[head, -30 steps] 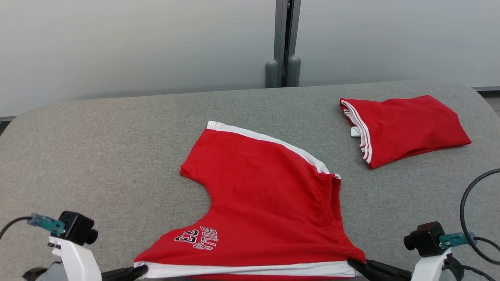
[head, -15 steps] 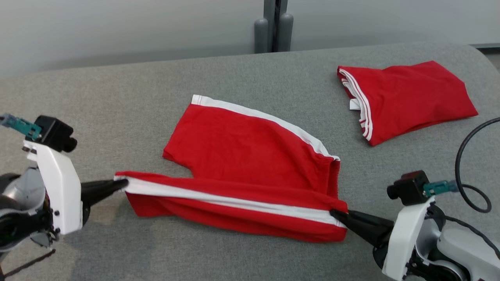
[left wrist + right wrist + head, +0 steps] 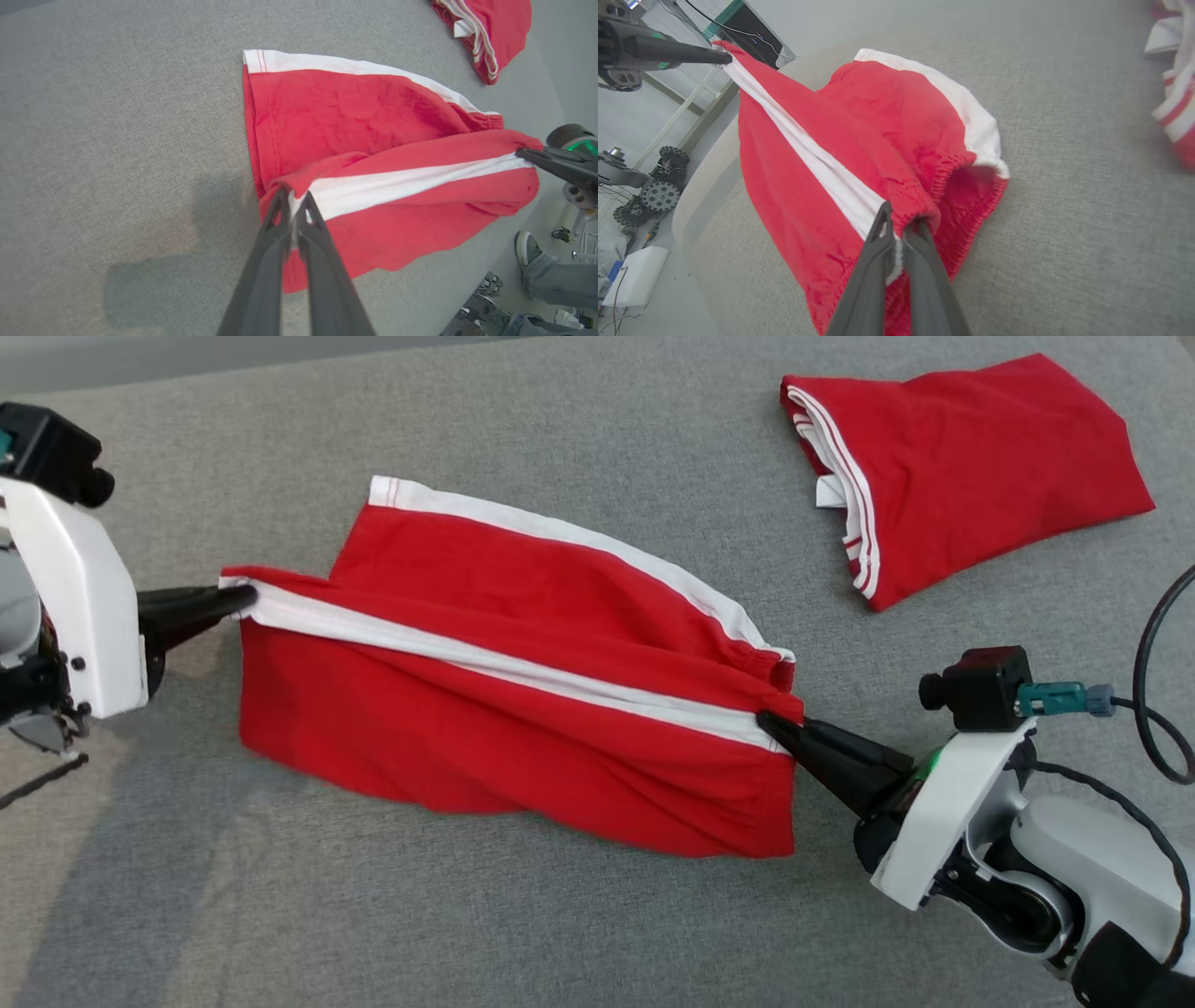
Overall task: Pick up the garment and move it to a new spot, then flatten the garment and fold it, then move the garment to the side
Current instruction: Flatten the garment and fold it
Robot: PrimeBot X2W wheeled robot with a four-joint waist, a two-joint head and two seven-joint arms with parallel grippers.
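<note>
The garment point(image 3: 523, 709) is a pair of red shorts with white side stripes, stretched across the middle of the grey padded table point(image 3: 597, 915). One leg lies flat on the cloth. The other leg is lifted and hangs over it as a fold. My left gripper point(image 3: 241, 598) is shut on the white-striped hem corner point(image 3: 293, 198) at the left. My right gripper point(image 3: 773, 723) is shut on the elastic waistband end point(image 3: 908, 218) at the right. The white stripe point(image 3: 485, 663) runs taut between the two grippers.
A second red garment point(image 3: 952, 467), folded, lies at the far right of the table. A black cable point(image 3: 1153, 681) loops by the right arm. In the left wrist view a person's shoe and trouser leg point(image 3: 537, 261) stand beyond the table edge. Small wheeled parts point(image 3: 658, 186) sit on the floor.
Both grippers have carried the held edge away from me, over the flat leg. The printed side has turned under. The head camera has tilted down, shifting the whole picture.
</note>
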